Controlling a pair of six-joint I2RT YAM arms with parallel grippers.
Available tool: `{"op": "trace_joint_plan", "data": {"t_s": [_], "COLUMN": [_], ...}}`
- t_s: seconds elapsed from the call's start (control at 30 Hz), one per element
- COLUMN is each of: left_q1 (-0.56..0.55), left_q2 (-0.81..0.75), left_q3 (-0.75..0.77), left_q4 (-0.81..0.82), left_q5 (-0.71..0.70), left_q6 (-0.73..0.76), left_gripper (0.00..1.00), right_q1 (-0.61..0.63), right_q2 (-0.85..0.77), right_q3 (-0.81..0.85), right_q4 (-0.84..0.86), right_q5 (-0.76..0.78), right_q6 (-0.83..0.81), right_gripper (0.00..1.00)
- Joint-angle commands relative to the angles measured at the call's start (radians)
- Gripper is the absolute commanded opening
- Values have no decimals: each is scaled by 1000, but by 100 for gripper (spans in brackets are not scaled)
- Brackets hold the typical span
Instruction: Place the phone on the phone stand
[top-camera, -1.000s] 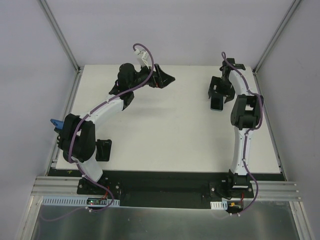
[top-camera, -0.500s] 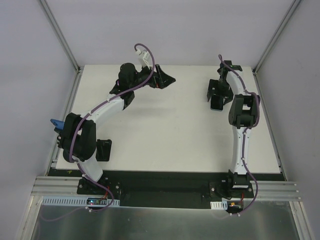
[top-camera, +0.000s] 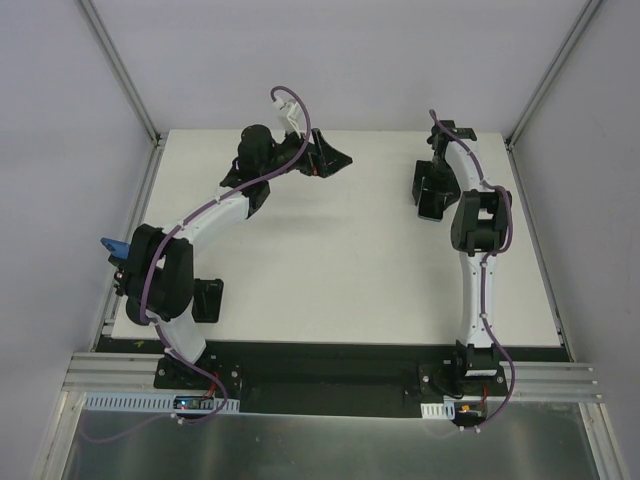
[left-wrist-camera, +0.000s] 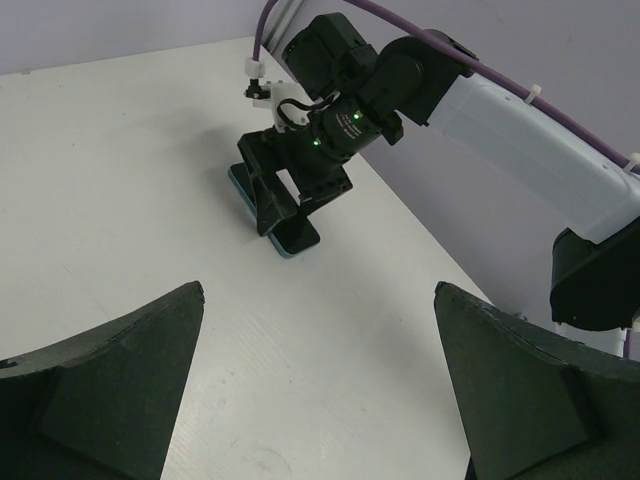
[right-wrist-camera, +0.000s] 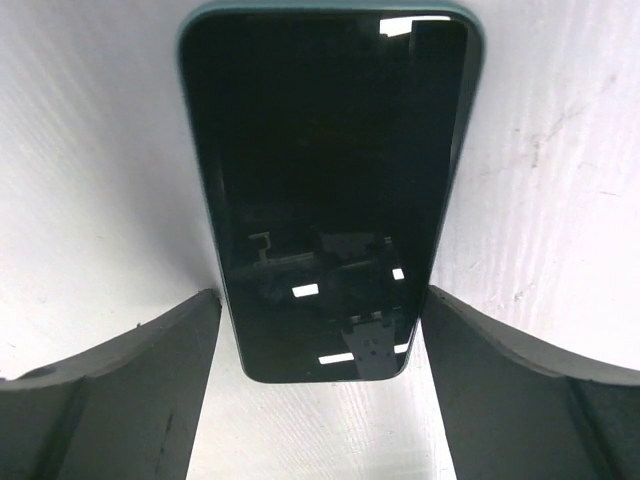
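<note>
While the right gripper (right-wrist-camera: 320, 300) has edged over the phone (right-wrist-camera: 325, 180), its 2 fingers straddle it, spread wide, nothing grasped yet.

No text, label, brand, number or sign can be read anywhere.

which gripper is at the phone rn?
The right gripper: its fingers sit either side of the phone, which lies flat on the table. The left gripper is open, well away, with only table between its fingers.
</note>
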Motion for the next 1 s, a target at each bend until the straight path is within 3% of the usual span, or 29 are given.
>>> {"op": "trace_joint_plan", "data": {"t_s": [0.0, 0.23, 0.27, 0.43, 0.5, 0.67, 0.8, 0.97], "left_q1": [-12, -12, -11, -12, -12, -23, -73, -162], "left_q2": [-6, -10, -9, 8, 22, 24, -30, -168], "left_q3": [36, 33, 36, 48, 66, 96, 93, -97], "left_q4": [38, 36, 36, 35, 11, -31, -126, -180], "left_q5": [24, 23, 26, 35, 48, 65, -2, -201], "left_q6": [4, 8, 6, -8, -20, -43, -6, 49], "left_gripper": [97, 97, 96, 96, 96, 95, 92, 92], "right_q1": [37, 42, 42, 40, 40, 40, 42, 37], "right_q2": [54, 69, 68, 45, 22, -72, -171, -274], "right_q3": [89, 94, 95, 89, 80, -30, -185, -357], "right_q4": [-97, -95, -89, -63, -46, 76, 177, 350], "right_q5": [20, 20, 20, -11, -1, -46, -101, -205], "right_q6": [-34, -48, -47, -30, -10, 45, 104, 202], "right_gripper": [82, 72, 62, 36, 20, 1, 1, 1]}}
